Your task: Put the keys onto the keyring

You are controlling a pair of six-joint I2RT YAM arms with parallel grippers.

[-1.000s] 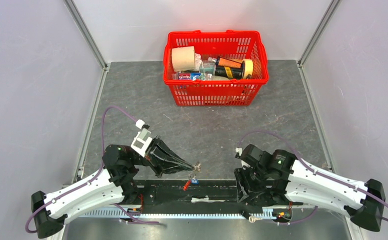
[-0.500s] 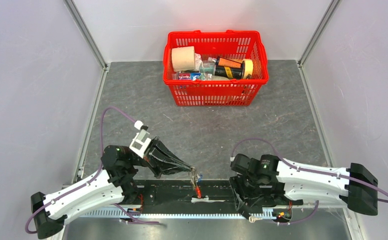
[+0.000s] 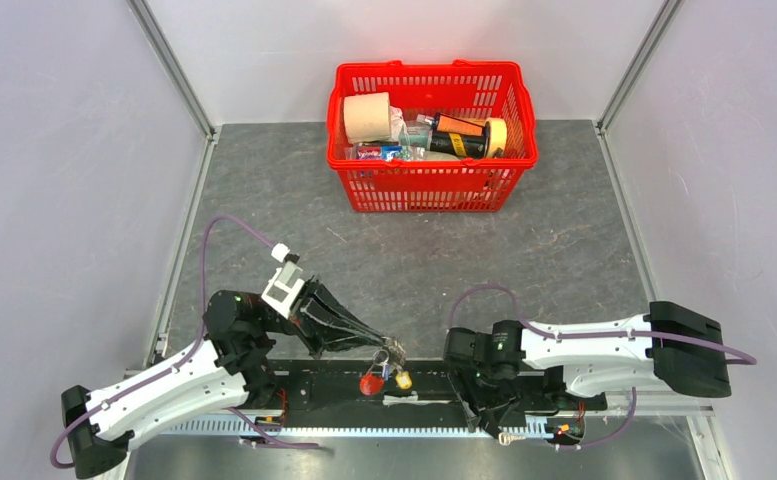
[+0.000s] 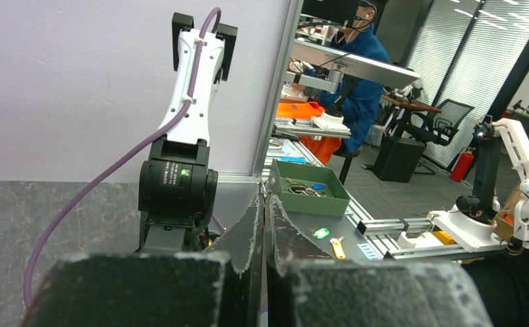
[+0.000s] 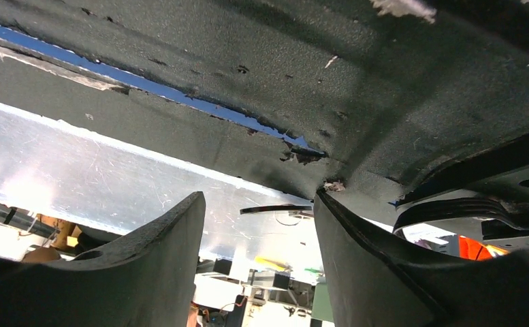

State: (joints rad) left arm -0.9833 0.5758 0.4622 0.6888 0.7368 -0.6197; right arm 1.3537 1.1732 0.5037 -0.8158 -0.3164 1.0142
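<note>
The left gripper (image 3: pixel 388 345) is pinched tight on the keyring (image 3: pixel 383 367). The bundle dangles from its tips, with the red tag lowest and a brass-yellow piece beside it. It hangs right over the line where the grey table (image 3: pixel 264 200) meets the black base plate (image 3: pixel 314 385) at the near edge. In the left wrist view the two padded fingers (image 4: pixel 248 225) press flat together with no gap, and the bundle itself is hidden there. The right gripper (image 5: pixel 258 197) stands well open with a key between its fingers, not yet gripped. Its arm lies low along the near edge, just right of the keyring but apart from it. A small pale key (image 3: pixel 507 437) lies on the metal rail (image 3: pixel 404 428) at the very front, under the right arm (too small to tell its head). The red basket (image 3: pixel 434 68) sits against the far wall, and a broad stretch of grey tabletop lies between it and the arms. Side walls close in the table on the left and right.
</note>
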